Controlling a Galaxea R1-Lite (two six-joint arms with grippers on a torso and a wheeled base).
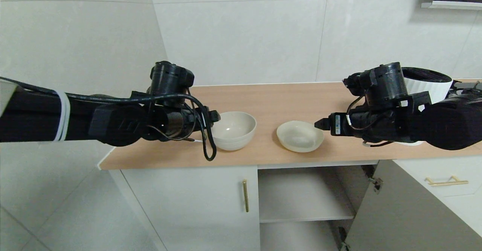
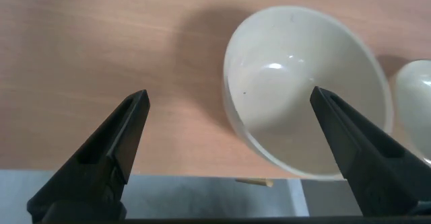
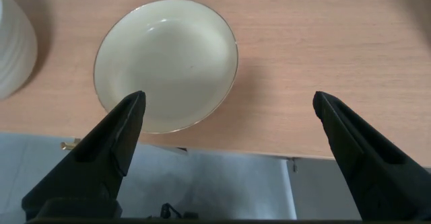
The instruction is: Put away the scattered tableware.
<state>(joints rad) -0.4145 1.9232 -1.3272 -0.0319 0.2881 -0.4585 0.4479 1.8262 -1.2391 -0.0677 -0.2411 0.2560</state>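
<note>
Two pieces of tableware sit on the wooden countertop (image 1: 286,96). One is a deep white bowl (image 1: 233,130); the other is a shallow cream dish (image 1: 300,136) to its right. My left gripper (image 1: 215,117) hovers at the bowl's left rim. In the left wrist view it (image 2: 229,95) is open, with the bowl (image 2: 303,96) partly between the fingers and the dish (image 2: 414,93) beyond. My right gripper (image 1: 319,123) hangs at the dish's right edge. It (image 3: 229,97) is open above the dish (image 3: 165,62), with the bowl (image 3: 13,42) farther off.
A white ribbed container (image 1: 429,83) stands at the back right of the counter, behind my right arm. Below the counter, a cabinet door (image 1: 395,209) hangs open, showing a bare shelf (image 1: 301,196). The left door (image 1: 188,205) is closed. A tiled wall backs the counter.
</note>
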